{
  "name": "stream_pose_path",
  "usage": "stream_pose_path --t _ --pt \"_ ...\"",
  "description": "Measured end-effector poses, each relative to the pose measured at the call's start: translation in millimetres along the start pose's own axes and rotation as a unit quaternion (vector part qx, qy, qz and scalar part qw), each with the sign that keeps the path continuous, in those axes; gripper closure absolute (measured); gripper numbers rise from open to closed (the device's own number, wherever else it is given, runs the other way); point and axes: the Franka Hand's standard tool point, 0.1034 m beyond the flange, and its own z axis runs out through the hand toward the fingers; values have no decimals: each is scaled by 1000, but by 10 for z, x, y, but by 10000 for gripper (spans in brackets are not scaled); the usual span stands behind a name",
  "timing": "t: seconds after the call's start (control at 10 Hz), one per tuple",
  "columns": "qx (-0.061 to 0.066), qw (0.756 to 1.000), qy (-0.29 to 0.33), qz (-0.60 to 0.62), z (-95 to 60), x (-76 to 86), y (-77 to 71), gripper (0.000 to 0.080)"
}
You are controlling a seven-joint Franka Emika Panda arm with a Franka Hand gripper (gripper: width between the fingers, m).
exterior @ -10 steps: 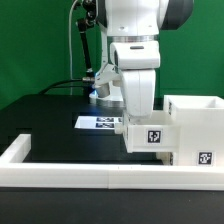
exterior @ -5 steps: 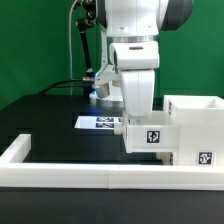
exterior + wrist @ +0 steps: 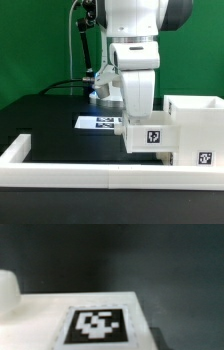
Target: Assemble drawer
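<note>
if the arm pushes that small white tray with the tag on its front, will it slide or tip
The tray looks like thin rigid plastic, so probably light and stiff. Its boxy, flat-sided shape suggests sliding rather than tipping. The shell sits right beside it and would likely guide or stop it.

**Setting: black work table before a green backdrop**

A green wall fills the rear of the exterior view, evenly lit, without windows or visible lamps. In front of it lies a black table. A long low white rail edges the table's near side and turns back at the exterior view's left. A black cable runs along the table's far edge. The marker board lies flat on the table.
</note>
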Motion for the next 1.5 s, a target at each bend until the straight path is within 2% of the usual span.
stream_pose_path --t 0.2,0.4,1.4,1.5 --pt "-1 1000 0 -2 -6 31 17 755" --pt "-19 1000 2 -5 9 78 37 755" --pt "-19 1000 3 -7 14 140 37 755" --pt "-19 1000 3 -7 15 138 37 655"
